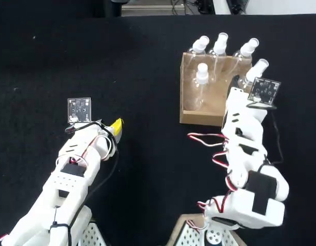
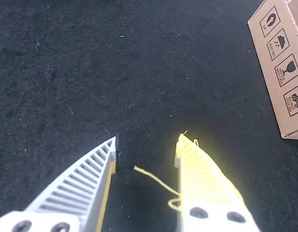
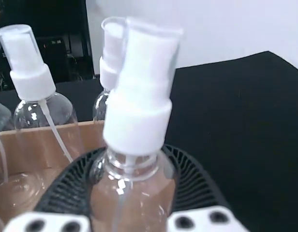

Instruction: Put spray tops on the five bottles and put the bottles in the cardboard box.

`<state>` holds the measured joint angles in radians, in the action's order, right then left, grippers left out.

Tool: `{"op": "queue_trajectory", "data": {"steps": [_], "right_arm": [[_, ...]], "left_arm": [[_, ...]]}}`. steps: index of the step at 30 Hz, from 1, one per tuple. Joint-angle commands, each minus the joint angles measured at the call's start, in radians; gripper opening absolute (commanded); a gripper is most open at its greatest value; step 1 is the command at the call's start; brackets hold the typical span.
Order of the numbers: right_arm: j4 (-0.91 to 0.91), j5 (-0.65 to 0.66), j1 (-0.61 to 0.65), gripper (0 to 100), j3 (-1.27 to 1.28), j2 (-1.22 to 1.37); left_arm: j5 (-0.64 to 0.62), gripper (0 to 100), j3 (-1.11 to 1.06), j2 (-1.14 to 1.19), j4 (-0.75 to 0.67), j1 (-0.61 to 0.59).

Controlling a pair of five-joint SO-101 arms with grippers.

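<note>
I count five clear plastic bottles, each with a white spray top. Four bottles stand upright inside the box, three along its far wall and one nearer the front. The fifth bottle is at the box's right edge, leaning a little outward. Its spray top is seated on the neck. I cannot tell whether its base rests on the box floor.

My right gripper is clamped on that fifth bottle, with a black finger curving around each side of the body just below the neck. The right arm is stretched forward from its base to the box's near right corner.

My left gripper has its jaws spread with nothing between them. A loose yellow thread hangs off the yellow finger. It is low over the black table, well left of the box.
</note>
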<state>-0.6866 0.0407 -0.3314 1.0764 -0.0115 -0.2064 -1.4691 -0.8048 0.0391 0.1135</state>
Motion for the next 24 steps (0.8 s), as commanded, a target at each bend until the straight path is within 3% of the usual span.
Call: {"op": "queue_trajectory", "data": {"steps": [1, 9, 21, 24], "right_arm": [[-0.037, -0.002, 0.002, 1.3, -0.002, 0.001], [-0.035, -0.002, 0.023, 14.2, 0.033, 0.001], [-0.041, -0.002, 0.029, 15.3, 0.045, -0.001], [-0.041, -0.002, 0.031, 20.8, 0.045, -0.001]], "left_arm": [[0.005, 20, 0.007, -0.02, -0.023, 0.007], [0.003, 20, 0.007, -0.02, -0.023, 0.008], [0.003, 20, 0.007, -0.02, -0.025, 0.008], [0.003, 20, 0.007, -0.02, -0.025, 0.008]]}}
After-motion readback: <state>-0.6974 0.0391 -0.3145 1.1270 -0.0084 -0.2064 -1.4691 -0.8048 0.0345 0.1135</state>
